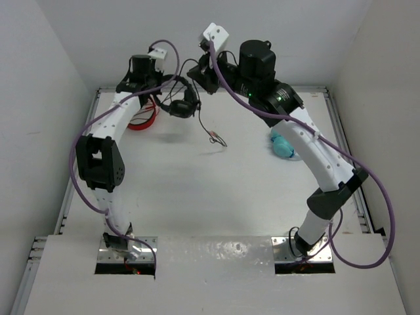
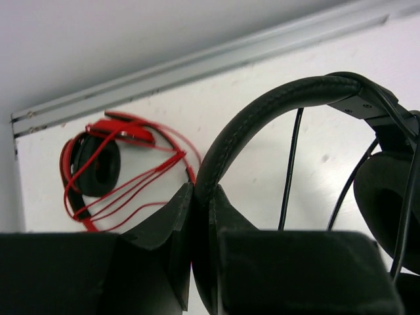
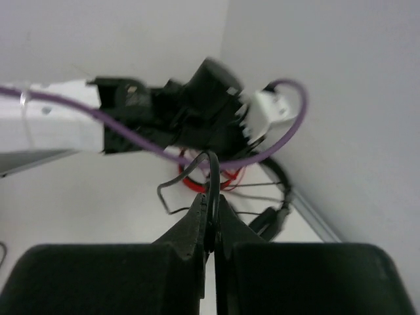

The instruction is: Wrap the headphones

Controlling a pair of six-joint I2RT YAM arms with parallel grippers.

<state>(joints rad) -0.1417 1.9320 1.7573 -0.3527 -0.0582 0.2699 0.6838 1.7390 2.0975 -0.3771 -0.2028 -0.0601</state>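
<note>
The black headphones (image 1: 178, 102) hang at the back of the table, lifted off it. My left gripper (image 2: 202, 197) is shut on their padded headband (image 2: 262, 108), with one ear cup (image 2: 387, 203) hanging at the right. My right gripper (image 3: 211, 203) is shut on the thin dark cable (image 3: 211, 167), which loops above its fingertips. In the top view the right gripper (image 1: 205, 72) is just right of the left gripper (image 1: 157, 85), and the cable's loose end (image 1: 213, 134) trails down toward the table.
Red headphones (image 1: 143, 118) with red cable lie at the back left, below my left arm, and show in the left wrist view (image 2: 98, 164). Light blue headphones (image 1: 283, 146) lie at the right under my right arm. Walls enclose the table on three sides.
</note>
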